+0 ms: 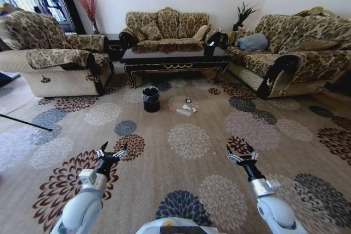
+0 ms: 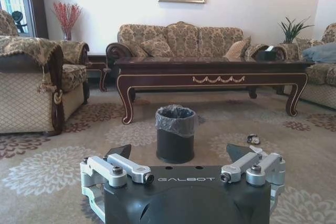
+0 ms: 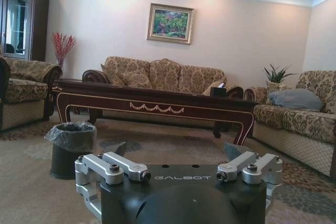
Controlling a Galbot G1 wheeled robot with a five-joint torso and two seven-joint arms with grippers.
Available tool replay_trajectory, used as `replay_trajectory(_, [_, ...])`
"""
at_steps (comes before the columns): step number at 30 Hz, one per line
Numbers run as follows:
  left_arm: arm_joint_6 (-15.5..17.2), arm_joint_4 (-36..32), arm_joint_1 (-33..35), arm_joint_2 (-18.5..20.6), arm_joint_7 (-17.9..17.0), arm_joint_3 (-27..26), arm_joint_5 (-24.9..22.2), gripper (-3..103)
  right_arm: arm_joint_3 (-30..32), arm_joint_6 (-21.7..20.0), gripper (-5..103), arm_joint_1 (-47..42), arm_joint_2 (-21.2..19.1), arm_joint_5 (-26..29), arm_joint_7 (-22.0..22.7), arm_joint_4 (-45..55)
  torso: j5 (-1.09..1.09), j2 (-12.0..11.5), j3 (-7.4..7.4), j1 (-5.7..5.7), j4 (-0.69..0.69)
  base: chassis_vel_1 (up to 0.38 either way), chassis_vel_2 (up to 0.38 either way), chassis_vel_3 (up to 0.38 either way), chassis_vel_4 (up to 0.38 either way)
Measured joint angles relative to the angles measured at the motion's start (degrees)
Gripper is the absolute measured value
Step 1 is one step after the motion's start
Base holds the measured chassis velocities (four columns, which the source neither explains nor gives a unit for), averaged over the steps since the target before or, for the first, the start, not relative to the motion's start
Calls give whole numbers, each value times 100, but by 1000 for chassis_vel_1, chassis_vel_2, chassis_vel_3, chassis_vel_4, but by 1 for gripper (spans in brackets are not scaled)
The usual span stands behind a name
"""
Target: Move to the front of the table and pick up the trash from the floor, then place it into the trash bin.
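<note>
Nearest the camera, the left claw [image 1: 110,152] and right claw [image 1: 242,153] hover over the patterned carpet [image 1: 186,179], both with fingers spread open and empty. Beyond them, the trash [image 1: 186,109] lies on the carpet just beside the trash bin [image 1: 151,98], before the table [image 1: 174,58].

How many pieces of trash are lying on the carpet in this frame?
3, all right of the trash bin and before the table: a dark round piece, a white paper wad, a clear bottle. More may be hidden.
</note>
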Motion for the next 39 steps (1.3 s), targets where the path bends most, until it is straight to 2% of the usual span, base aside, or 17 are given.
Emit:
replay_trajectory(17, [-18, -13, 90, -35, 12, 54, 82, 100, -21, -34, 100, -46, 56, 76, -11, -12, 0, -406, -270, -137, 0, 0, 0, 0, 0])
replay_trajectory(39, [-63, -42, 168, -86, -15, 36, 94, 100, -9, -78, 100, -182, 146, 110, -57, 31, 0, -865, -613, -254, 0, 0, 0, 0, 0])
